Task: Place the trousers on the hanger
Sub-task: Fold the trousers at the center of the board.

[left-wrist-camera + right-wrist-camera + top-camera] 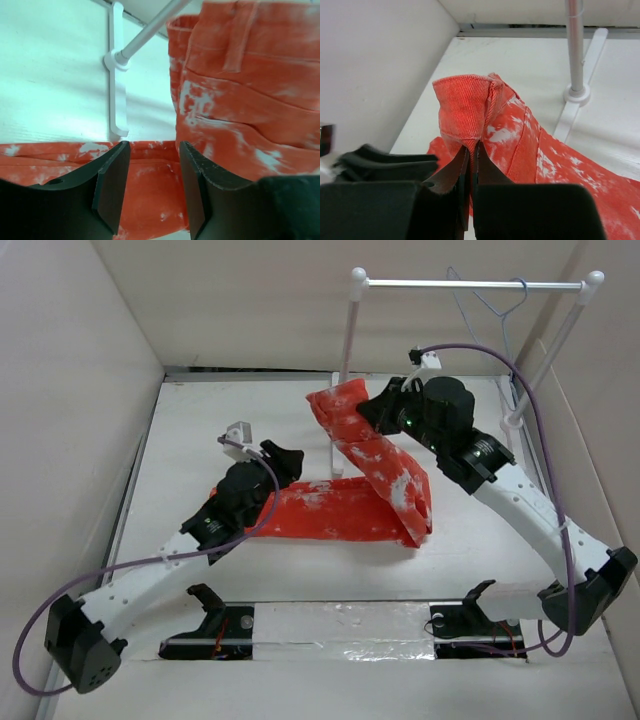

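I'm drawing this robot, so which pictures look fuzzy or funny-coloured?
Top external view: even light, faint shadows on the table, the trousers sharp. Left wrist view: the table looks bluish-green; the open left end effector is dark and slightly soft. Right wrist view: the left end effector is blurry, the trousers the right one pinches crisp.

The trousers are lying across the middle of the desk, doubled back on themselves. Their far end is standing raised just beside the left post of the rail stand, pinched in the right tool. The left tool is sitting at their left end, jaws apart. The hanger is hanging on the rail at the far right, well apart from the trousers.
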